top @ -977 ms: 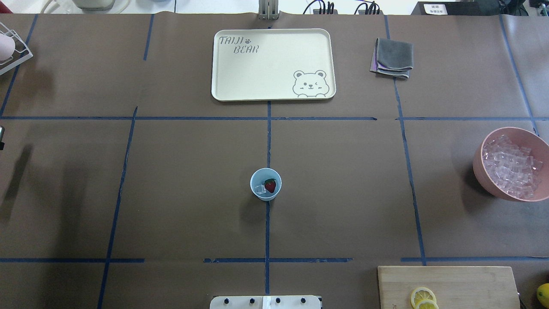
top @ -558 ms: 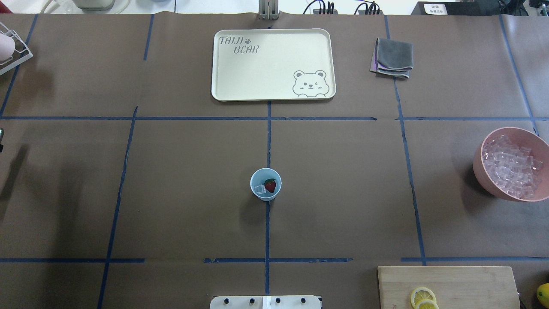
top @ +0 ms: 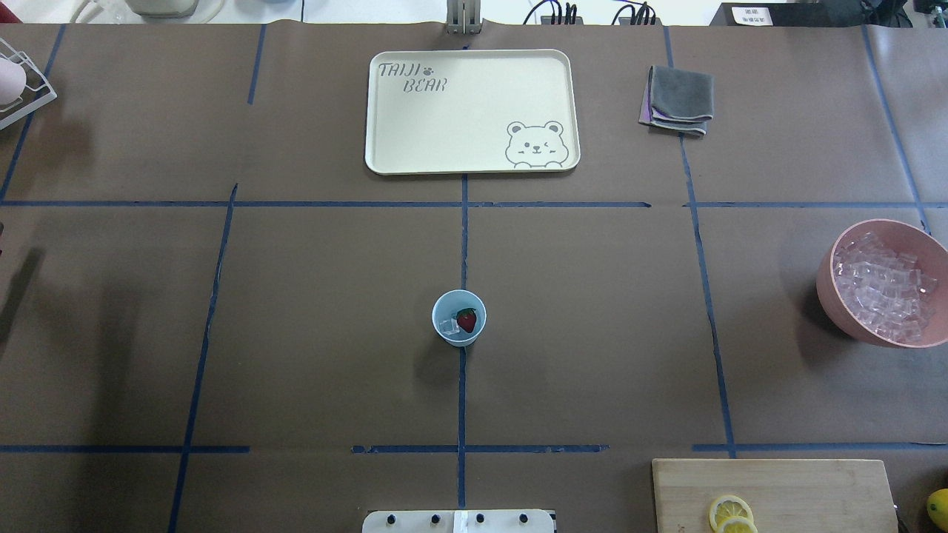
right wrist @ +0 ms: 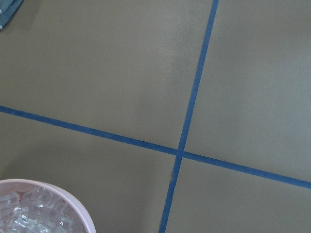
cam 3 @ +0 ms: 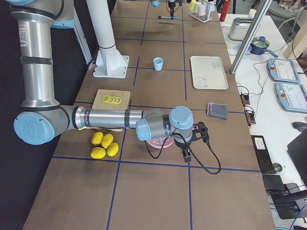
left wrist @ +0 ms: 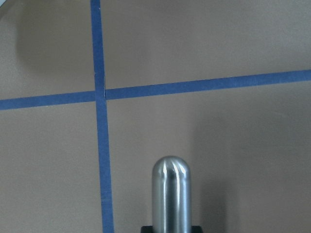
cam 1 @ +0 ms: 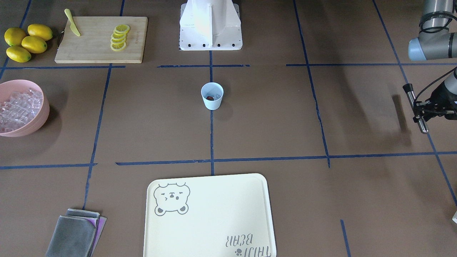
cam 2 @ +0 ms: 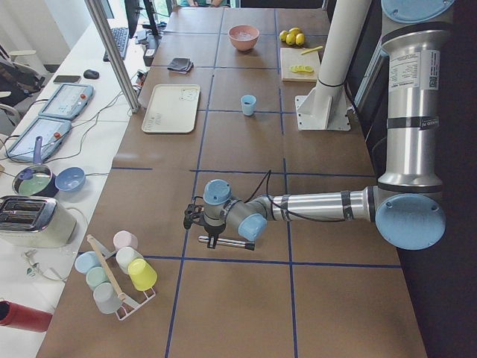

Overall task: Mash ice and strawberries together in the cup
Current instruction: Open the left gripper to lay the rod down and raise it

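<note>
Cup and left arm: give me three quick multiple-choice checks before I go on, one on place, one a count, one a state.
1. Where does the cup stand?
A. at the table's left end
B. mid-table, on a tape line
C. at the table's right end

2. How many whole lemons are out?
A. two
B. three
C. four

3. What is the left claw doing?
A. shut on a metal rod
B. open and empty
C. down inside the cup

Answers:
1 B: the overhead view shows the cup on the centre line, far from either end.
2 C: the front view shows four lemons clustered in its top left corner.
3 A: the front view shows the rod gripped in the claw, and the left wrist view shows its rounded tip.
</note>
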